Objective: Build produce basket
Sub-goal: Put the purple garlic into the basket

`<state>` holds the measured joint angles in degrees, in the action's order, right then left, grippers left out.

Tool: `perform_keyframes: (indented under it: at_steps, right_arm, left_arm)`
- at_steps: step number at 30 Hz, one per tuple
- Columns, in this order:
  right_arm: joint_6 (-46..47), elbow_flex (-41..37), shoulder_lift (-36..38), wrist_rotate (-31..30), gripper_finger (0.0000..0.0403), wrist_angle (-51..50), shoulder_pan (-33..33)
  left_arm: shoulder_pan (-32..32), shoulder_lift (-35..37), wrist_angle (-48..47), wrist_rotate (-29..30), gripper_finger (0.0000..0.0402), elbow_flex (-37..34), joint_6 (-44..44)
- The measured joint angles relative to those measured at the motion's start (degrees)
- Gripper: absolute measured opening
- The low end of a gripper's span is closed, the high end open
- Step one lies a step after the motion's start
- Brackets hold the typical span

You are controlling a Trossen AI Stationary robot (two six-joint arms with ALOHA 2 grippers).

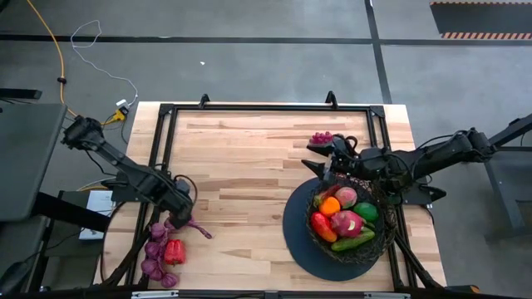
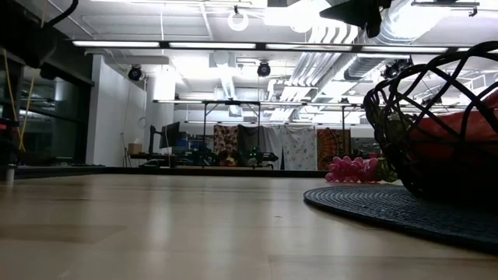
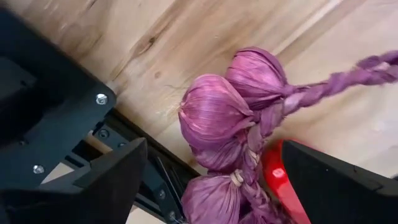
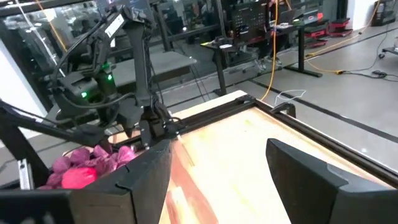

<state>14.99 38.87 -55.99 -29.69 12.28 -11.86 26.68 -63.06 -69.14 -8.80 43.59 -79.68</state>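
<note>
The black wire basket point(image 1: 378, 241) stands on its dark round base point(image 1: 299, 241) at the table's right near side. It holds an orange, a peach, a pink dragon fruit, a green ball, a cucumber and a red pepper. A braided string of purple bulbs point(image 1: 156, 249) and a red pepper point(image 1: 174, 251) lie at the left near corner. My left gripper point(image 1: 179, 212) hovers open over the string's far end, with its fingers on either side of the bulbs point(image 3: 217, 115). My right gripper point(image 1: 328, 162) is open above the basket's far rim, near a purple grape bunch point(image 1: 322, 139) that lies on the table.
A black metal frame point(image 1: 249, 108) runs along the table's edges and past the left near corner beside the bulbs. Bare wood lies between the two arms in the middle of the table point(image 1: 241, 174). Cables trail on the floor beyond the far left corner.
</note>
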Motion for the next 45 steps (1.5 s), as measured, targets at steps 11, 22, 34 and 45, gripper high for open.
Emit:
perform_keyframes:
  at_steps: [11, 22, 34, 45]
  right_arm:
    - [-0.01, 0.00, 0.00, 1.22, 0.0252, -0.56, 0.00]
    - [-0.01, 0.00, 0.00, 1.20, 0.0252, -1.38, 0.00]
    - [-0.01, 0.00, 0.00, 1.18, 0.0252, -2.85, 0.00]
    - [-0.03, 0.00, 0.00, 1.14, 0.0252, -3.05, 0.00]
  left_arm:
    - [-1.49, -5.21, 0.61, -0.89, 0.0360, 0.00, -3.65]
    - [-4.97, -8.60, 3.10, -2.81, 0.0360, 0.00, -6.44]
    - [-5.64, -9.84, 3.43, -4.91, 0.0360, -2.66, -15.85]
    - [-5.66, -9.82, 8.00, -2.32, 0.0360, -4.35, -22.83]
